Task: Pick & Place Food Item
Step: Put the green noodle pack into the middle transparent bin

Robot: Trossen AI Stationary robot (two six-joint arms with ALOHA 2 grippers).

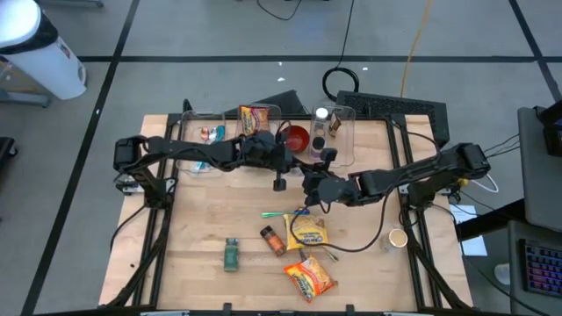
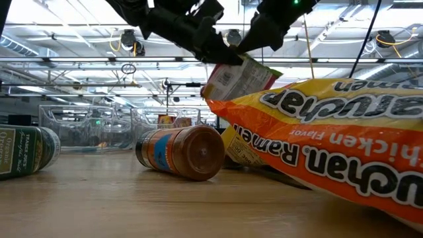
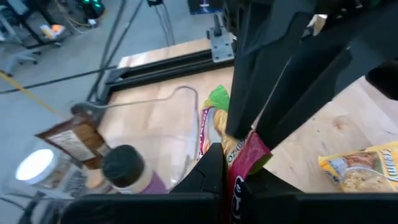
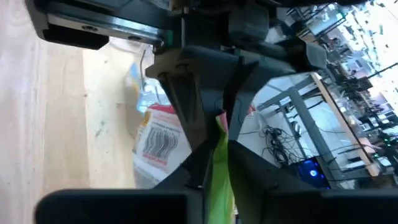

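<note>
Both grippers meet above mid-table, and we read this as a handover; seen from above, the left gripper [image 1: 283, 162] reaches in from nine o'clock and the right gripper [image 1: 314, 186] from three o'clock, their tips nearly touching, though the packet between them is hidden by the arms there; bins [image 1: 338, 132] sit at twelve o'clock, and a ramen pack [image 1: 309, 276], a spice jar [image 1: 271, 239] and a green tin [image 1: 231, 254] lie toward six o'clock on the table [image 1: 193, 219].

From table height, we see the packet [image 2: 236, 78] hanging in the air at twelve o'clock, both dark tools at its top edge; the jar lies on its side below.

Through the left wrist, its fingers [image 3: 214, 171] are clenched on the packet's red-and-green edge, with the other arm's fingers on it from above.

Through the right wrist, its own fingers [image 4: 186, 174] sit against the green edge, but we cannot tell whether they grip or are easing off.

We judge the transfer half done; next, one gripper must release fully while the other keeps its clamp, then carries the packet toward a bin at twelve o'clock; letting go too soon would drop it.
</note>
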